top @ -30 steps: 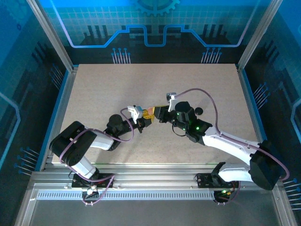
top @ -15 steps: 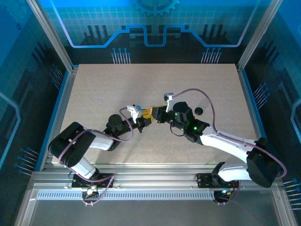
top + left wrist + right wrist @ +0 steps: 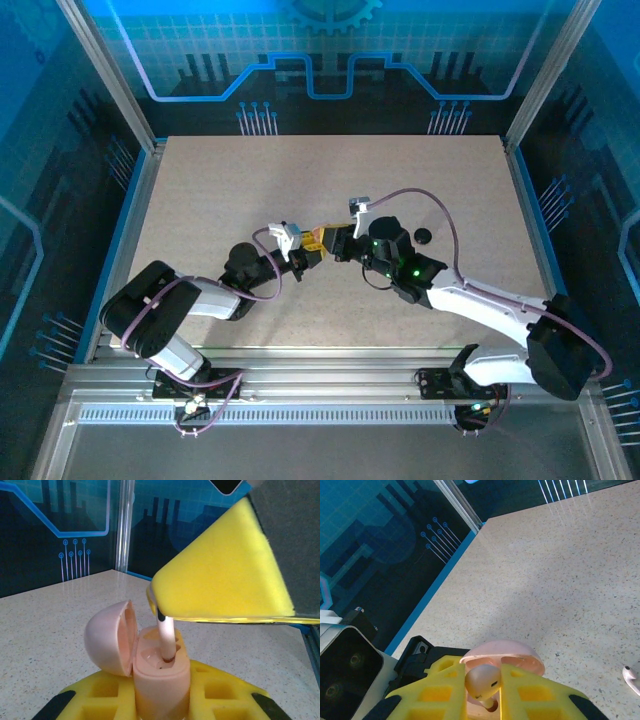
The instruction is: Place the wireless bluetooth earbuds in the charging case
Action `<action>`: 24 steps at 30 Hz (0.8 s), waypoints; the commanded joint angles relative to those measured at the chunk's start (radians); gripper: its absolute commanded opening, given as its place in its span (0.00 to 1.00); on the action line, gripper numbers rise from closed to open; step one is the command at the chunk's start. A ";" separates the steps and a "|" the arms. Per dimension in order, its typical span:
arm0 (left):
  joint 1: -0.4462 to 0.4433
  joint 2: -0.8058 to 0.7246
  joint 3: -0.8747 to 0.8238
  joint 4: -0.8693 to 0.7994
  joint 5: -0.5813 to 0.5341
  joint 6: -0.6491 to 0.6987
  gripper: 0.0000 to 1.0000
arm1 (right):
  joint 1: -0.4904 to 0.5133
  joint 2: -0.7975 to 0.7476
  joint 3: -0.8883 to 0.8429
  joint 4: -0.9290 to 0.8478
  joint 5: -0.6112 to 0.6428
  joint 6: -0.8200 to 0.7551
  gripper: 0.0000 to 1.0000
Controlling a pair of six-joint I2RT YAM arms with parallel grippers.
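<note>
While the left jaws clamp the charging case [image 3: 160, 680] by its lower body, the right jaws pinch one whitish earbud [image 3: 166, 635] directly above it. Both sets of jaws are clenched, each on its own part.

Counts:
- 1 charging case, pale pink, upright between the left yellow pads [image 3: 220, 692]. Its lid [image 3: 112, 637] is hinged open and swung to the left in the left wrist view.
- 2 whitish earbuds. The first is the gripped one. In the left wrist view its stem points straight down into one well of the case, with the tip inside the opening and the bud head hidden behind the right yellow pad [image 3: 225, 575]. The right wrist view shows the bud head between the two right pads [image 3: 445, 692], with the pink lid just behind it.
- The second earbud [image 3: 632, 677] lies loose on the table [image 3: 220, 190] at the right edge of the right wrist view. It is cut by the frame and well apart from the case.
- 1 small black piece [image 3: 424, 235] sits on the table beside the right arm's cable. It is too small to tell what it is.

From the top camera, both arms meet tip to tip near the middle of the table. The case is mostly hidden under the pads in that view.
</note>
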 commanded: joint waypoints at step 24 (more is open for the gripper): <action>-0.005 -0.051 0.016 0.048 -0.005 -0.001 0.15 | 0.016 -0.009 -0.015 -0.036 0.021 -0.009 0.27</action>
